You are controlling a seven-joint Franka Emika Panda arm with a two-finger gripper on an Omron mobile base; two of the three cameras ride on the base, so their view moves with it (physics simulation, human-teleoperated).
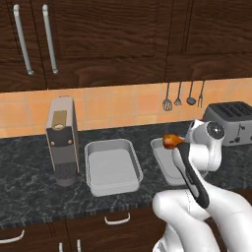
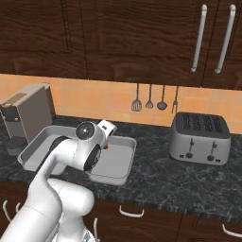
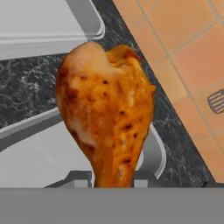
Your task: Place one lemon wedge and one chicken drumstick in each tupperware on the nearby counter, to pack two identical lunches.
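Orange-golden chicken drumstick [image 3: 107, 109] sits pinched in the closed gripper [image 3: 113, 183] above the right-hand tupperware [image 1: 165, 165]; both trays, mid-frame, look empty, so nothing's packed yet.

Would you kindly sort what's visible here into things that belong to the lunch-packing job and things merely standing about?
Job: chicken drumstick held in the gripper; left tupperware; right tupperware; counter.
Standing about: toaster; coffee machine; hanging utensils.
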